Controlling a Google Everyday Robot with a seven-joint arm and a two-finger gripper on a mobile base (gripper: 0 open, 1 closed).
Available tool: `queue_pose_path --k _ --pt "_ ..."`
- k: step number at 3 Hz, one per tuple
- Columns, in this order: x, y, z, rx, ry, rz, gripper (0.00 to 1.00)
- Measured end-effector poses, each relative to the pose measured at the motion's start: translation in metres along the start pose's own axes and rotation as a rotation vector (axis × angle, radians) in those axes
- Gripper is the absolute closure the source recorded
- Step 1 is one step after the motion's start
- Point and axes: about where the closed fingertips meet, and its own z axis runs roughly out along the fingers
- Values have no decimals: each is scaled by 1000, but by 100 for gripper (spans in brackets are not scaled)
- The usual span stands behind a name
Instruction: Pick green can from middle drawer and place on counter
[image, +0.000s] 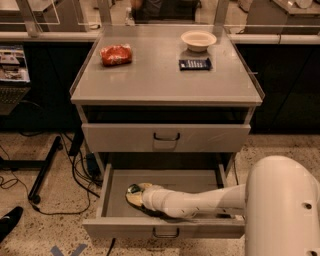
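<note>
Speckled stone floor (55, 235) lies around me, black cables (74, 172) trailing left beside a dark stand leg (45, 170). Dark cabinets (285, 85) line the back. My gripper (134, 193) is inside the open middle drawer (120, 228).

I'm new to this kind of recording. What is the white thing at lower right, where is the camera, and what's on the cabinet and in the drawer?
The white shape is the robot's own body. Its single arm stretches left into the open middle drawer. The one camera looks down on the cabinet from the front, past the robot; where it is mounted isn't on record. At the arm's end, the gripper is down in the drawer at the green can. Whether it holds the can can't be told. The drawer above is closed. On the counter lie a red snack bag, a pale bowl and a small dark flat item in front of the bowl.
</note>
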Motion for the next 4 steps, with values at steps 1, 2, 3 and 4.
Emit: queue_pose_path --k 1,2,3,4 --pt "0 0 0 0 0 0 100" --pt "-3 1 -2 0 0 0 100" --pt "-12 4 -30 3 -6 -27 100" --pt "-42 11 -128 40 -44 -112 100"
